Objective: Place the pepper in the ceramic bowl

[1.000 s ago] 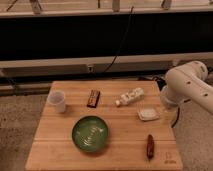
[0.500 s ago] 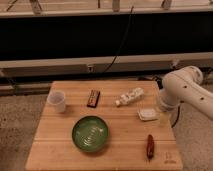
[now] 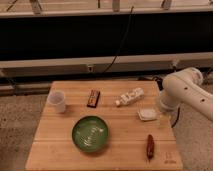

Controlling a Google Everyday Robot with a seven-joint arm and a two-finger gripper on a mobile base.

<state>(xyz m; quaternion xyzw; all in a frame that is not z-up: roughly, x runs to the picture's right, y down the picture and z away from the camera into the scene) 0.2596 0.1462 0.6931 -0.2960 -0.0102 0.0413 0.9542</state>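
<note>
The pepper (image 3: 149, 146), a small slender dark red-brown chili, lies on the wooden table (image 3: 120, 127) near its front right corner. The ceramic bowl (image 3: 90, 133), round and glossy green with pale streaks inside, sits left of it at the front middle. My white arm (image 3: 181, 92) comes in from the right over the table's right edge. My gripper (image 3: 162, 116) hangs below it at the right edge, beside a small white dish and behind the pepper, well above and apart from it.
A white cup (image 3: 56, 101) stands at the back left. A dark brown bar (image 3: 93, 98) lies at the back middle. A white bottle (image 3: 129, 97) lies on its side to the bar's right. The small white dish (image 3: 147, 114) sits right of centre.
My arm has moved left and a little down, coming in over the table's right edge. The pepper, the bowl and the other objects have not moved.
</note>
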